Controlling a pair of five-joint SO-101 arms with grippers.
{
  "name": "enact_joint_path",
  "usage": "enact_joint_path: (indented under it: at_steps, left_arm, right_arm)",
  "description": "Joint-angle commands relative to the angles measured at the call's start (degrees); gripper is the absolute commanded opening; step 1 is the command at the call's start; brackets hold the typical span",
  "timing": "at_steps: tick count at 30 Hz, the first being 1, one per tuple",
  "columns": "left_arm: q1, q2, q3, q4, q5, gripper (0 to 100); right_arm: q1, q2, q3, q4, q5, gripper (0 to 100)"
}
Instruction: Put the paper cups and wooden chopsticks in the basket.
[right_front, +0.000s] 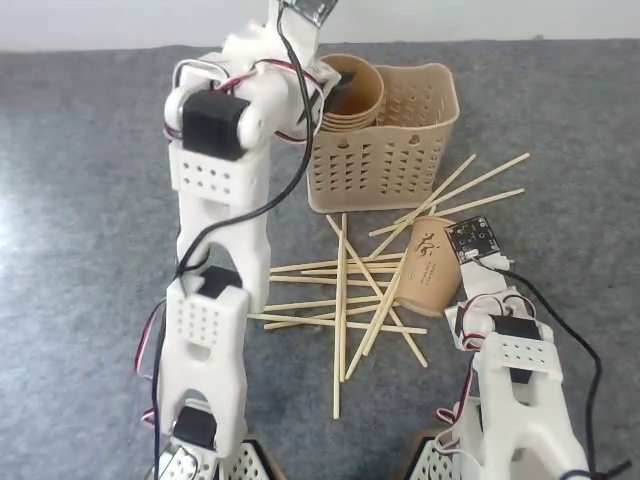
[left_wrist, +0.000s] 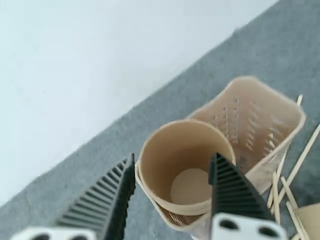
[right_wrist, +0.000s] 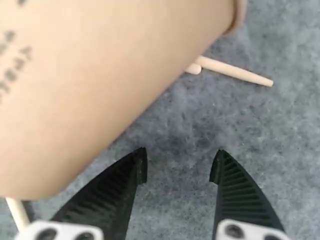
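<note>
Beige perforated plastic basket (right_front: 400, 160): stands upright at the far side of the grey felt-like surface (right_front: 90, 200). A nested stack of tan paper cups (right_front: 355, 90) stands in the end nearer the left arm.
Left tool (left_wrist: 174, 165): spread wide and empty, hovering over the open mouth of the top cup in the stack.
Loose tan paper cup (right_front: 428, 268): lies on its side across a few sticks, just ahead of the right arm and apart from the basket.
Right tool (right_wrist: 181, 157): spread and holding nothing, with its tips low beside the lying cup's wall. From so close it is hard to say whether either tip touches the cup.
Pale wooden chopsticks (right_front: 345, 300): scattered criss-cross on the surface in front of the basket. None seem to be inside it.
Step in hand: probably the cups, with one left to collect.
Next move: the right tool would need to straddle the cup's wall and close gently, since thin paper can crush and the cup can roll. The flat sticks will call for low, precise pinches.
Surface and room: fibrous grey covering runs back to a plain pale wall (right_front: 100, 20).
</note>
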Motion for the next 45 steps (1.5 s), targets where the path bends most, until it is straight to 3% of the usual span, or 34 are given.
enact_joint_path:
  at_steps: [1, 5, 10, 24, 32, 38, 41, 45]
  left_arm:
    - [0.70, -9.58, -0.40, 1.49, 0.00, 23]
    - [0.44, -20.92, 7.78, 1.49, 0.09, 23]
    - [-1.49, -40.44, 31.87, 1.32, 5.36, 23]
    - [-13.19, -83.25, 91.12, -5.71, 5.54, 23]
    - [-16.97, -109.54, 127.60, -16.26, 5.10, 23]
    - [-24.53, -129.23, 154.95, -33.49, 5.27, 23]
    - [-29.80, -131.25, 163.38, -41.58, 5.19, 23]
    - [-32.44, -129.58, 165.58, -41.67, 5.54, 23]
  right_arm:
    - [-0.31, -1.10, -0.35, -0.84, 0.70, 22.0]
    - [-0.31, -1.10, -0.35, -0.84, 0.70, 22.0]
    - [-0.31, -1.10, -0.35, -0.84, 0.70, 22.0]
    - [-0.13, -1.10, -0.35, -0.84, 0.70, 22.0]
    - [0.04, -1.10, -0.35, -0.84, 0.70, 22.0]
    - [0.13, -1.10, -0.35, -0.84, 0.79, 22.0]
    - [0.13, -1.10, -0.35, -0.84, 0.79, 22.0]
    - [0.13, -1.10, -0.44, -0.75, 0.79, 22.0]
